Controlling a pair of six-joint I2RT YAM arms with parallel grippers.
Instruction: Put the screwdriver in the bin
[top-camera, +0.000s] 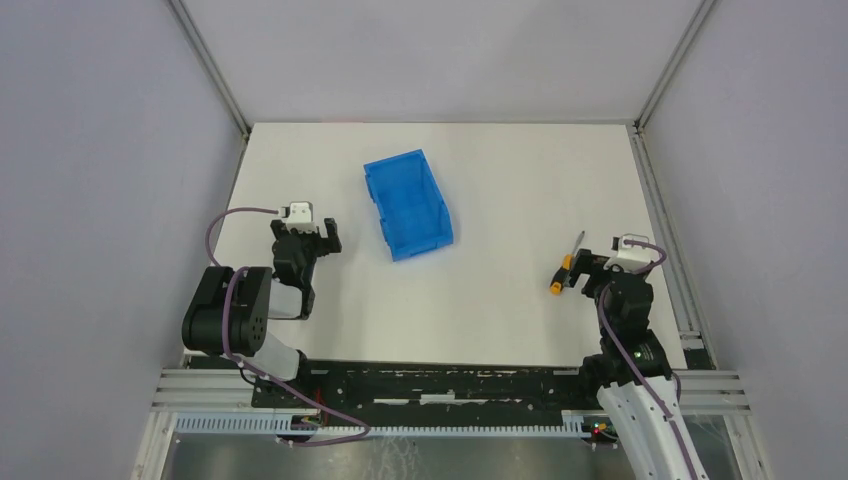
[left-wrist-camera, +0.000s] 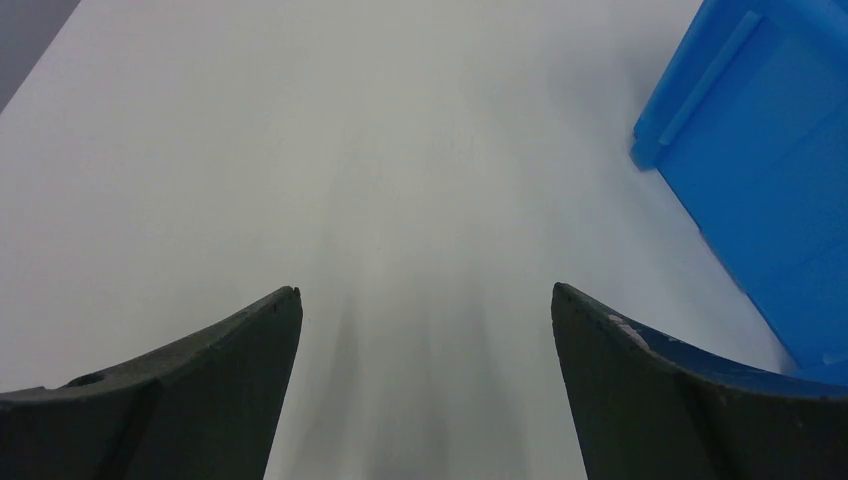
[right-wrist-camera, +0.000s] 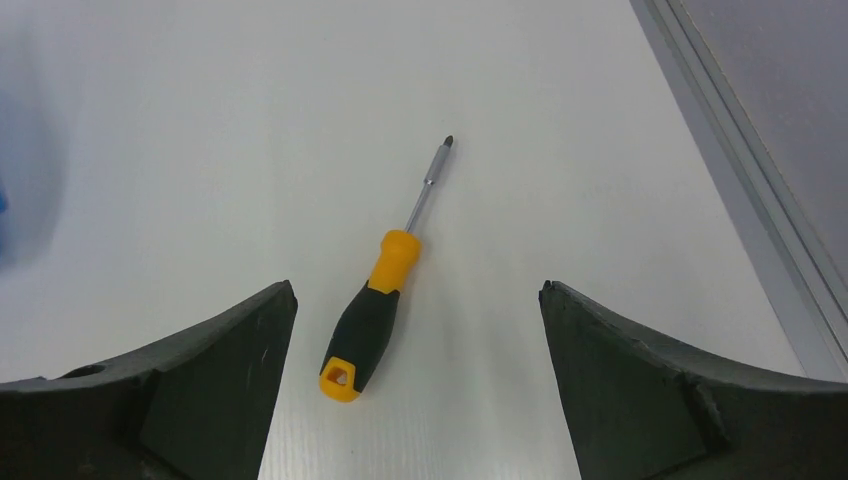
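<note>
The screwdriver (top-camera: 566, 265) lies flat on the white table at the right, tip pointing away from the arms. In the right wrist view its black and orange-yellow handle (right-wrist-camera: 365, 325) sits between my spread fingers, closer to the left one and touching neither. My right gripper (top-camera: 587, 270) (right-wrist-camera: 417, 284) is open, low over the handle end. The blue bin (top-camera: 408, 203) stands open-topped at the table's middle back. My left gripper (top-camera: 308, 233) (left-wrist-camera: 425, 290) is open and holds nothing, to the left of the bin, whose wall (left-wrist-camera: 760, 170) shows on the right of the left wrist view.
A metal frame rail (top-camera: 660, 200) (right-wrist-camera: 760, 180) runs along the table's right edge, close to the screwdriver. Grey enclosure walls surround the table on the left, back and right. The white table (top-camera: 500, 310) stretches between bin and screwdriver.
</note>
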